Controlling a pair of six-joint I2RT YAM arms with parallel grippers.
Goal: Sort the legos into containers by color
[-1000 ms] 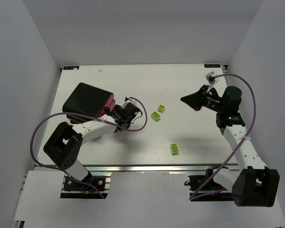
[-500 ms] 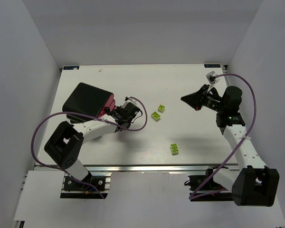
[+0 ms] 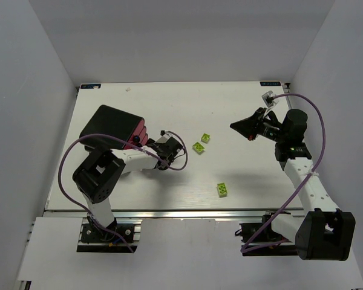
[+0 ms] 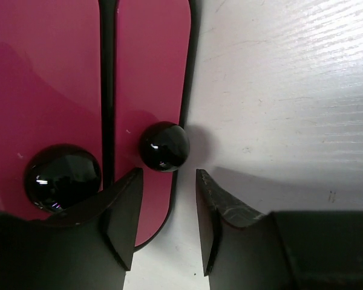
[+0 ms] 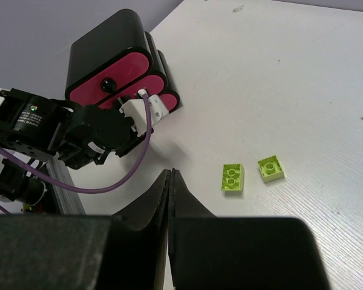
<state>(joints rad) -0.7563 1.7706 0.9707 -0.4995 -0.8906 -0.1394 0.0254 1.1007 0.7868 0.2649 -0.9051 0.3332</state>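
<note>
Glossy magenta drawers [image 4: 151,60] with round black knobs [image 4: 164,146] face the narrowly parted, empty left gripper [image 4: 167,181]; right gripper [image 5: 170,175] closed, empty.

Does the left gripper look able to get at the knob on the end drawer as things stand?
Likely yes. The left gripper is open and lined up just short of that knob on the end drawer, with nothing between.

We see our right gripper [image 5: 171,171] with its fingers pressed together, nothing between them. Past it, a lime brick [image 5: 232,177] lies just beside a second brick [image 5: 270,168] on the table [image 5: 302,90]. At left, the left arm [image 5: 78,130] reaches the pink drawers [image 5: 118,75] of the black cabinet [image 5: 109,36].
</note>
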